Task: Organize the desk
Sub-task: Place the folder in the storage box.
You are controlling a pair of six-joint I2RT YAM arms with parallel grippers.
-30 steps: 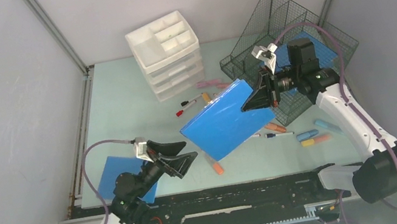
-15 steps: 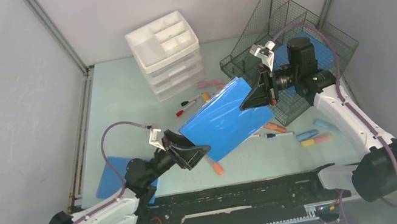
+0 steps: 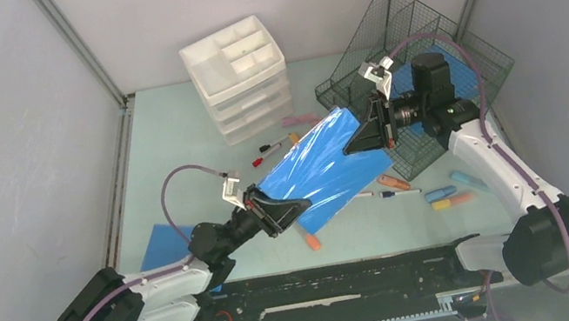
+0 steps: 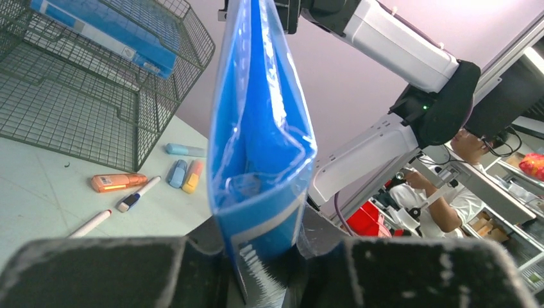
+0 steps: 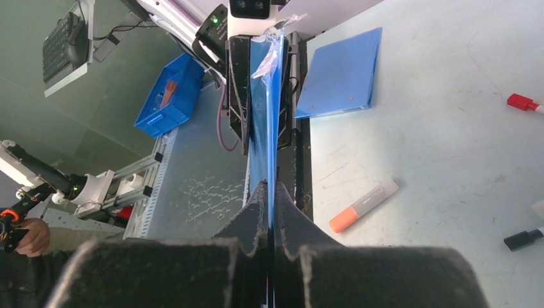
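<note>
The large flat pale mint-green desk (image 3: 175, 162) carries loose pens (image 3: 311, 240); left tool (image 3: 296, 208) and right tool (image 3: 350, 149) each clamp a glossy blue plastic folder (image 3: 319, 167) above it.

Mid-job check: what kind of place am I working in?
Probably a robotics lab test cell: grey walls box in the desk, and a person and a blue bin show beyond it.
</note>
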